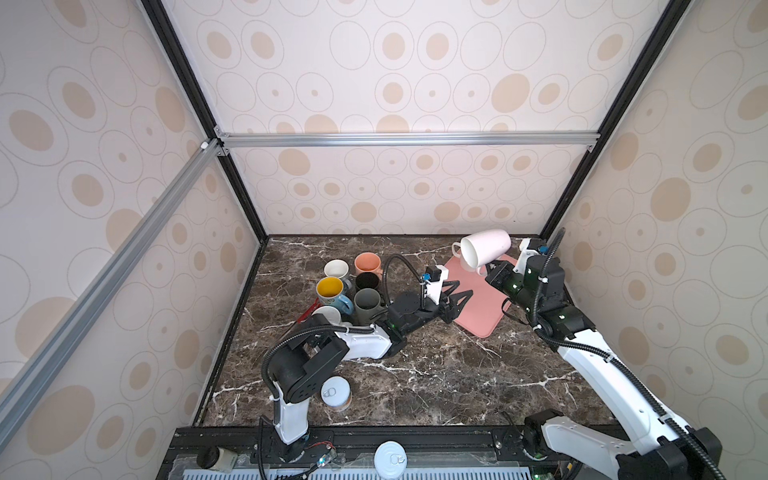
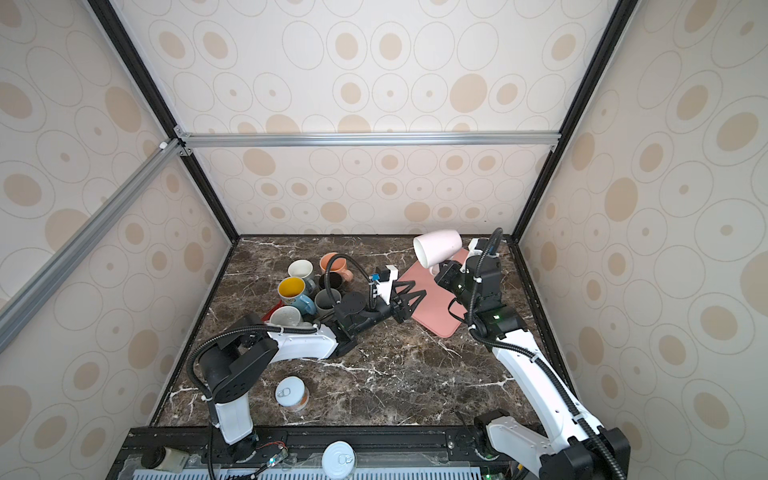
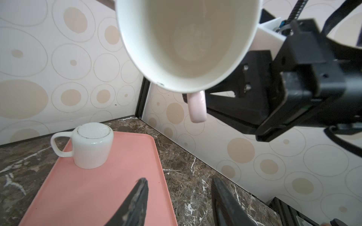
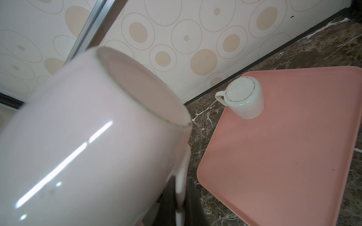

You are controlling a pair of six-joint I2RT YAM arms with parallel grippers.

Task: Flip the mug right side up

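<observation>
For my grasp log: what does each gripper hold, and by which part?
The right gripper holds the pale pink mug by its handle; the left gripper holds nothing.

Both top views: high over front edge, looking down + fwd at whole tabletop (image 1: pixel 415 382), near-identical. Left wrist cam: low, close over pink tray (image 3: pixel 94 195), facing tabletop's 1 o'clock corner. Right wrist cam: v. close behind pale pink mug (image 4: pixel 78 146). Both wrist cams share tray + white mug (image 4: pixel 244 101).

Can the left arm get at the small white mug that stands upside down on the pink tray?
Probably yes. The left gripper has open jaws at the edge of the pink plastic tray, with bare tray between them and the small white upturned mug; the pale pink mug hangs higher.
</observation>
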